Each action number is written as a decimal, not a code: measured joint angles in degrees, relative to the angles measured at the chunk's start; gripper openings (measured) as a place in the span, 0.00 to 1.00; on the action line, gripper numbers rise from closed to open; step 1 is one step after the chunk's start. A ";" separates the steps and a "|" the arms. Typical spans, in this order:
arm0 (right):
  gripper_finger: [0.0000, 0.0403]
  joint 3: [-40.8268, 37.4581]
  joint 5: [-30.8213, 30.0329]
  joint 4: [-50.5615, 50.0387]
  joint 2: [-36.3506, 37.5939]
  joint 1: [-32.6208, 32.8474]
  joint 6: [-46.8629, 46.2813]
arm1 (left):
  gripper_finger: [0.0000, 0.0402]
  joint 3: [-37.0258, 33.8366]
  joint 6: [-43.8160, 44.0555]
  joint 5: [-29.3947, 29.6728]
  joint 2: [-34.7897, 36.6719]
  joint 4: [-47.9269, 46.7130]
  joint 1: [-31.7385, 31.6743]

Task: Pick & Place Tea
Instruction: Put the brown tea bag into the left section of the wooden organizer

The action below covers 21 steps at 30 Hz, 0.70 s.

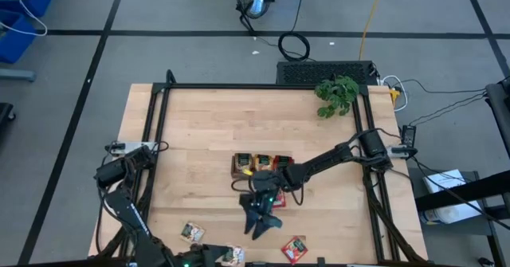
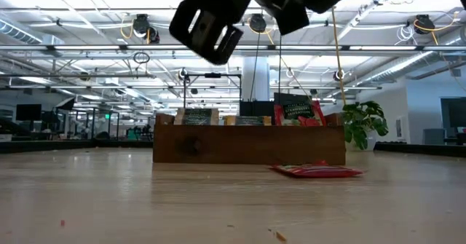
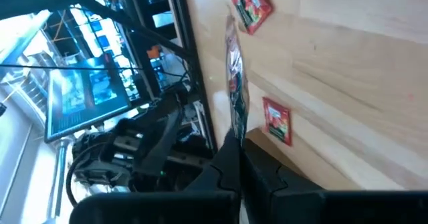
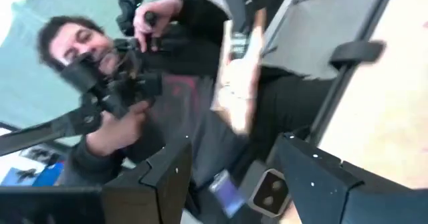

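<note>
The landmark is the brown three-compartment tray [image 1: 261,165] at mid-table. Its compartments hold upright tea sachets: a dark green one [image 2: 195,116] at one end, further packets in the middle, and a red one with green marks [image 2: 297,111] at the other end.

Left of the tray and nearer the front edge, the left gripper [image 1: 219,257] is raised above the table at the table's front edge. Its fingers [image 3: 267,177] are pressed together on a sachet [image 3: 234,83], held edge-on between them. Two more red sachets lie flat on the wood close by: one [image 3: 253,7] farther out from this gripper and one [image 3: 277,120] just beside the held packet. From above, a sachet [image 1: 191,232] lies left of the tray toward the front, well apart from it.

Directly in front of the tray, the right gripper [image 1: 261,219] hangs above the table with its fingers [image 4: 314,177] spread apart and nothing between them. A red sachet [image 1: 295,249] lies flat on the table beyond this gripper, toward the front edge, not touching it.

Behind the tray, at the far right corner, stands a leafy green plant [image 1: 337,96]. A person [image 4: 127,110] sits beyond the table's front edge.
</note>
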<state>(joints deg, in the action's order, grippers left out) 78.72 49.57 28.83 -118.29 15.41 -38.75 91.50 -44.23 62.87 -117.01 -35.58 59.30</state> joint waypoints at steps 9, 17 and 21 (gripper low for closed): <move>0.53 0.07 7.54 6.18 0.18 -0.49 -2.35 | 0.01 0.00 -2.19 0.82 0.00 1.31 -1.33; 0.53 0.05 7.62 3.11 0.23 -0.65 -2.18 | 0.01 0.00 -2.24 3.41 0.00 1.07 -1.93; 0.51 0.07 7.47 1.51 0.17 0.57 -0.92 | 0.01 0.00 -2.22 3.41 0.00 1.06 -2.85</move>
<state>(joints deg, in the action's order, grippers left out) 78.78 57.04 30.34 -118.13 15.99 -39.67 91.50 -46.45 66.28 -117.01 -34.52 56.45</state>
